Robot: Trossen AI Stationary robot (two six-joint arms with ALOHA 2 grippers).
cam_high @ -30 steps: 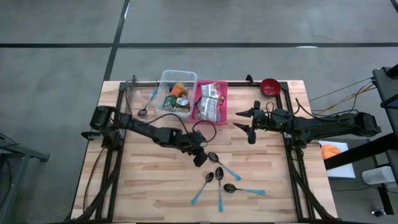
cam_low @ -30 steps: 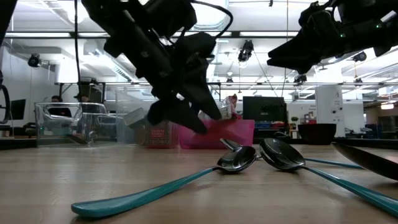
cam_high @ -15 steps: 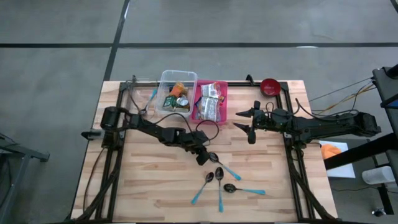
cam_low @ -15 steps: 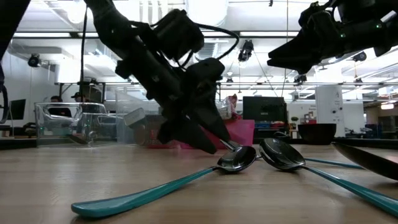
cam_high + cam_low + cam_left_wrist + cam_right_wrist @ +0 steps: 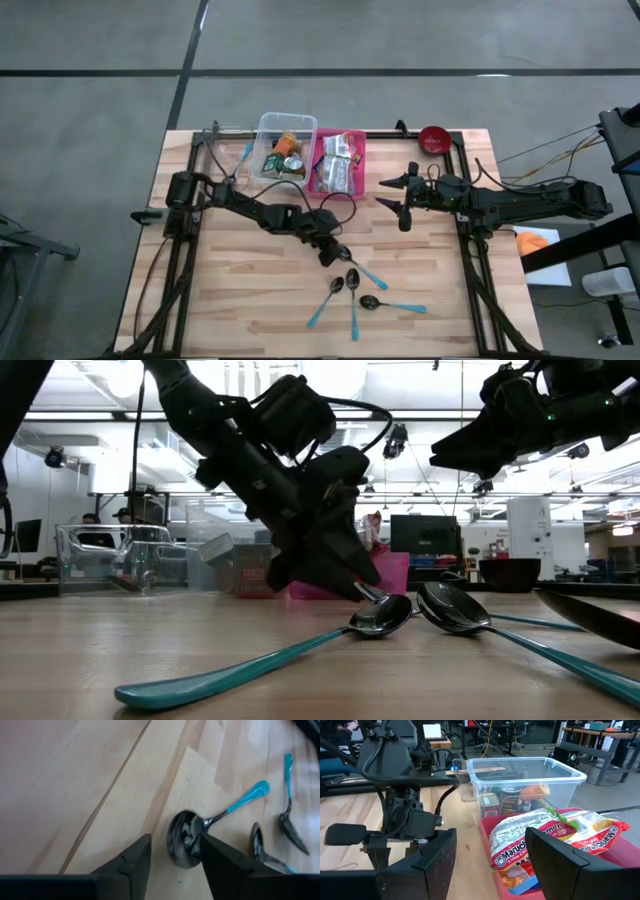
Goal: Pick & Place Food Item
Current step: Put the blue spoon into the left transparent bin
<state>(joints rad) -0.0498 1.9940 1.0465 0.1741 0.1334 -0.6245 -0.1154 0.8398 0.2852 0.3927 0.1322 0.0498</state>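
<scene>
A wooden counter (image 5: pixel 250 290) holds a clear bin (image 5: pixel 285 148) and a pink bin (image 5: pixel 340 163) of food packets, all unpicked. The right pincer (image 5: pixel 402 203) hovers apart, empty, near them. The left pincer (image 5: pixel 172 851), fingers apart, straddles a spoon (image 5: pixel 187 840) bowl, gripping nothing yet; the food task looks barely started.

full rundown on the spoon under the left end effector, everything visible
The spoon has a dark, shiny metal-looking bowl and a slim teal handle. It lies flat on the wooden table, bowl up, nearest the bins among four spoons. The left end effector is low over it, its fingers straddling the bowl and apart. No lift or firm contact shows.
</scene>
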